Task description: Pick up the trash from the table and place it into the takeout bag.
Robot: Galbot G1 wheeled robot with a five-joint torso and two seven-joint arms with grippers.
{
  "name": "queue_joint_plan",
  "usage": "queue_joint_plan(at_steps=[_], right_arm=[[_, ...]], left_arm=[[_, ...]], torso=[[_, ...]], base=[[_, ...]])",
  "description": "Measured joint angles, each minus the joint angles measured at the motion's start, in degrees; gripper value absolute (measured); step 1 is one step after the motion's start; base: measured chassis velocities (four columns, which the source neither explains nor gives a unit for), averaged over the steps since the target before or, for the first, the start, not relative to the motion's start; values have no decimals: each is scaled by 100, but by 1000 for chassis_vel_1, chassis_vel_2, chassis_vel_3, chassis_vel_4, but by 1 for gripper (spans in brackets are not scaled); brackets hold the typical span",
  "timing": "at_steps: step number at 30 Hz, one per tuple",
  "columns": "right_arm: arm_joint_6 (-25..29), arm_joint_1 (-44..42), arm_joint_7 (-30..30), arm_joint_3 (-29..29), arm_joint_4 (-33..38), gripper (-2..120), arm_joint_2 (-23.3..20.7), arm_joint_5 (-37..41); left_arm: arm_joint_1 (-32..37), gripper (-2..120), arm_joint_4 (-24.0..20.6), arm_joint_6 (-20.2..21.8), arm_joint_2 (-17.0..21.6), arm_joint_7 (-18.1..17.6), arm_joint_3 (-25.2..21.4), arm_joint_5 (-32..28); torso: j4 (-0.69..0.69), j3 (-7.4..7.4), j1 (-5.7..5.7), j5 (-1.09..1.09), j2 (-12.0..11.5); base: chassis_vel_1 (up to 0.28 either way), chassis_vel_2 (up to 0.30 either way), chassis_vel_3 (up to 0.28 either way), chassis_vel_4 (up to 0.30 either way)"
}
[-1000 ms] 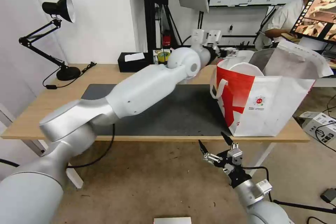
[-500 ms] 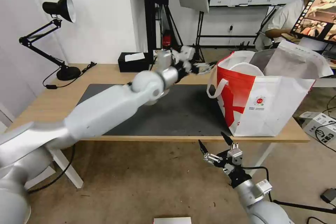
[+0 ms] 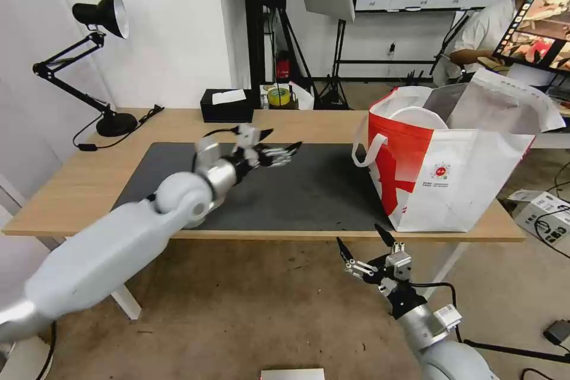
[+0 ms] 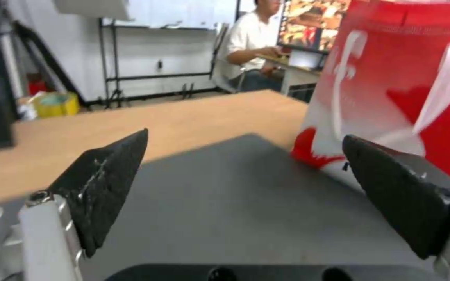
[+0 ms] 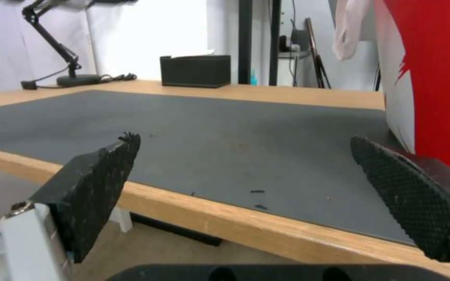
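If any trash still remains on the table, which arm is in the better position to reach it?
Left, probably. The left gripper hangs open above the grey mat on the table, beside the takeout bag. The right gripper is open too, but in front of the table's front edge.

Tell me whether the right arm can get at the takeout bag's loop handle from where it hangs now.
Probably not directly: the right gripper, open, hangs just off the table edge, in front of the takeout bag. The loop handle sits higher, so the arm must reach forward and up first.
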Motion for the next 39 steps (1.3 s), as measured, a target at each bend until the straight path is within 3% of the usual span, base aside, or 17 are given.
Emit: queue_joint_plan(at_steps=[2,3,6,7,9,15,18,20,22,24,25,27,33,39], right_arm=[[0,0,-2,0,0,100,0,0],[0,0,-2,0,0,100,0,0],[0,0,1,0,0,100,0,0],[0,0,1,0,0,100,0,0],[0,0,1,0,0,100,0,0],[0,0,0,0,0,100,0,0],[0,0,-1,0,0,100,0,0],[0,0,-1,0,0,100,0,0],[0,0,0,0,0,100,0,0],[0,0,-1,0,0,100,0,0],[0,0,-1,0,0,100,0,0],[0,0,0,0,0,100,0,0],[0,0,-1,0,0,100,0,0],[0,0,-1,0,0,100,0,0]], left_arm=[[643,100,-217,-29,164,57,-447,187],[643,100,-217,-29,164,57,-447,187],[1778,100,-567,-68,337,120,-1438,412],[1778,100,-567,-68,337,120,-1438,412],[2508,100,-744,-218,376,132,-2038,665],[3214,100,-864,-613,444,128,-2426,1073],[3471,100,-839,-713,284,108,-2649,1196],[4022,100,-858,-821,-11,66,-3188,1386],[4231,100,-872,-863,-106,60,-3378,1453],[4829,100,-938,-887,-381,72,-3939,1578],[4829,100,-938,-887,-381,72,-3939,1578],[5290,100,-982,-912,-631,107,-4381,1713],[5785,100,-1019,-974,-932,37,-4762,1977],[6264,100,-1136,-919,-1368,-376,-5143,2258]], torso=[[0,1,0,-1,0],[0,1,0,-1,0],[2,0,-1,3,0],[2,0,-1,3,0],[1,0,-1,0,0],[1,0,-1,2,0],[-2,0,0,0,0],[-2,0,1,1,0],[-1,0,0,0,0],[1,0,0,1,0],[1,0,0,1,0],[0,0,0,2,0],[0,0,0,2,0],[0,0,0,1,0]], base=[[0,0,0,0],[0,0,0,0],[0,0,0,0],[0,0,0,0],[0,0,0,0],[0,0,0,0],[0,0,0,0],[0,0,0,0],[0,0,0,0],[0,0,0,0],[0,0,0,0],[0,0,0,0],[0,0,0,0],[0,0,0,0]])
